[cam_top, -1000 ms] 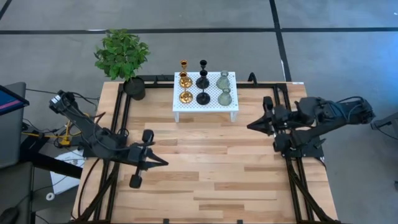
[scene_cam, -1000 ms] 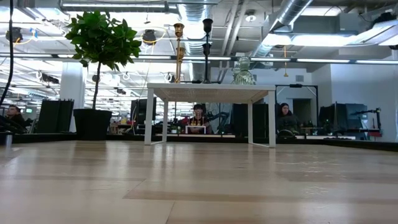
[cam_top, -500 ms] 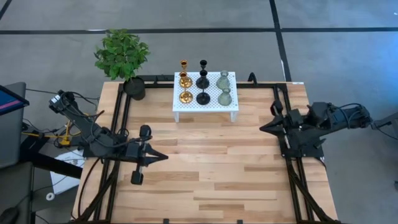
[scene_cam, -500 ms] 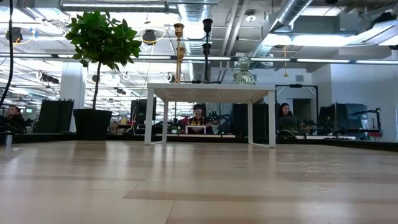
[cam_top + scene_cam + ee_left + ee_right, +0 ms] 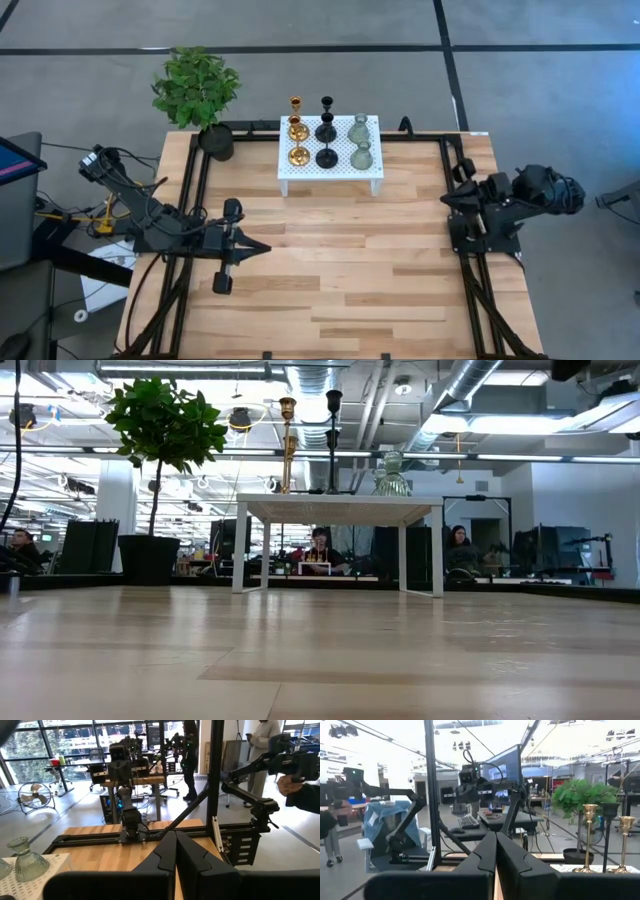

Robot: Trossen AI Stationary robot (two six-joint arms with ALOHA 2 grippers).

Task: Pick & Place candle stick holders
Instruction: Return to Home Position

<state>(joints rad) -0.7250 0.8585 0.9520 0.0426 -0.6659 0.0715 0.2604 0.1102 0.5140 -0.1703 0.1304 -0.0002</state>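
All six candle stick holders stand upright on the white shelf (image 5: 340, 168) at the 12 o'clock edge of the table (image 5: 330, 280). They form three pairs, each lined up from 12 to 6. At the shelf's 9 o'clock side I see the two shiny gold holders (image 5: 297, 156), tall and slim on round bases. The two black holders (image 5: 327, 157) stand in the middle, just as tall. At the 3 o'clock side are the two squat, glassy grey-green holders (image 5: 362, 155). From my table-height camera each pair overlaps into one outline.
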